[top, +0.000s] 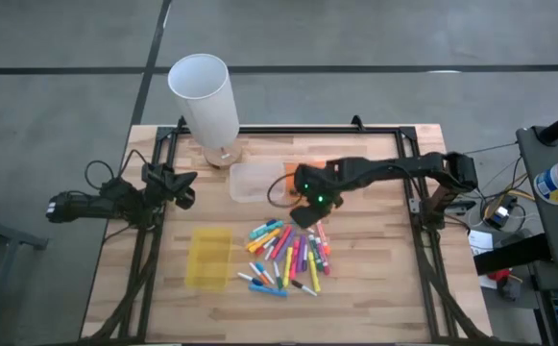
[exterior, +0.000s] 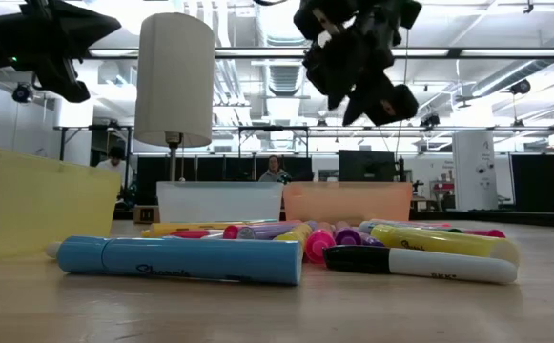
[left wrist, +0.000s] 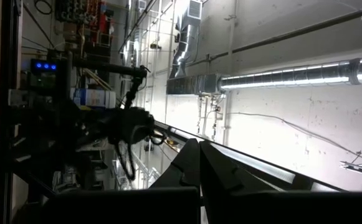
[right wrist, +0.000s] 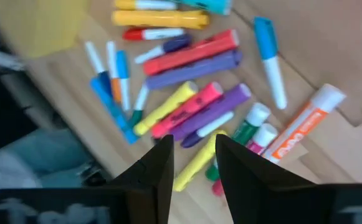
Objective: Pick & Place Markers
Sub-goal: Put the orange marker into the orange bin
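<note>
Hovering: right gripper (top: pixel 304 215) over markers (top: pixel 288 256), empty.

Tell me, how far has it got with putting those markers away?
Nothing looks done: the markers all lie piled on the table, and the yellow tray looks empty. The right gripper hangs above the pile, fingers apart, holding nothing. Every marker remains. The left gripper waits shut, off to the side.

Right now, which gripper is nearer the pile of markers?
The right. The right gripper hangs just above the far edge of the markers, empty. The left gripper waits off near the table's left edge, well away.
</note>
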{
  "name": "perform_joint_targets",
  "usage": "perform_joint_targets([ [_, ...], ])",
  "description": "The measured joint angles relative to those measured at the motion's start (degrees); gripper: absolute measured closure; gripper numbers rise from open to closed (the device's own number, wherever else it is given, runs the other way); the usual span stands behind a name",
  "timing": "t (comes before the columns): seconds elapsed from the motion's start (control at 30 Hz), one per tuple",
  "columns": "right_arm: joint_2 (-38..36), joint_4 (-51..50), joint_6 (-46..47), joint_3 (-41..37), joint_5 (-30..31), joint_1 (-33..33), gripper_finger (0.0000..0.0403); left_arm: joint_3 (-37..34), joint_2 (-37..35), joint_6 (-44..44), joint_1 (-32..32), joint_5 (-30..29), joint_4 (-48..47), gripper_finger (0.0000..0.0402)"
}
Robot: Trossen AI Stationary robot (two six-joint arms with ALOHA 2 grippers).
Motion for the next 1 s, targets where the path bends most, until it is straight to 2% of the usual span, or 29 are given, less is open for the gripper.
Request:
perform_joint_targets([
  [0.33, 0.06, -2.88, 16.7, -3.54, 16.34, 4.22, 0.0294, 0.0, -0.01, 0.0, 0.0, 0.18, 0.08, 0.0402],
  [0.53, 0.06, -2.83, 21.72, -6.97, 16.97, 4.89, 0.0294, 0.0, 0.01, 0.0, -0.04, 0.18, 0.34, 0.0402],
  [0.7, 0.08, -1.93, 21.96, -9.32, 17.19, 5.22, 0.0294, 0.0, 0.0, 0.0, -0.04, 0.18, 0.3, 0.0402],
  [0.9, 0.09, 5.84, 24.19, -13.98, 17.12, 5.25, 0.0294, 0.0, 0.01, 0.0, -0.04, 0.18, 0.25, 0.0402],
  [1.0, 0.11, 5.94, 25.0, -15.84, 17.1, 5.35, 0.0293, 0.0, 0.0, 0.0, -0.04, 0.18, 0.25, 0.0402],
])
